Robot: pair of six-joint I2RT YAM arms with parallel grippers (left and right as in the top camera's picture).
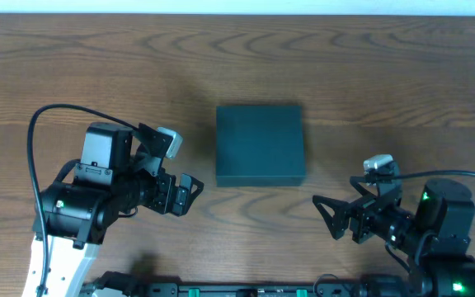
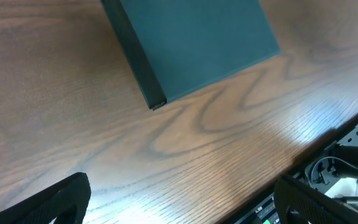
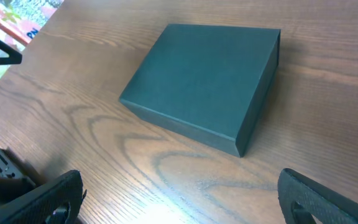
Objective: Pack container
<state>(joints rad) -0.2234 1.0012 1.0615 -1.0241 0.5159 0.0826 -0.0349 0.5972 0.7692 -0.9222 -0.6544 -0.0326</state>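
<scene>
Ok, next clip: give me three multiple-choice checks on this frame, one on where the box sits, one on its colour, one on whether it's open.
1. Where is the box?
A. on the table, apart from the left tool and the right tool
B. gripped and lifted
C. on top of another box

2. What colour is it?
A. red
B. dark teal-green
C. white

3. What state is it in?
A. flap standing open
B. crushed flat
C. shut

Answers:
1 A, bare wood shows between it and both open tools.
2 B, it looks the same in all three views.
3 C, its top is one flat closed face.
</scene>
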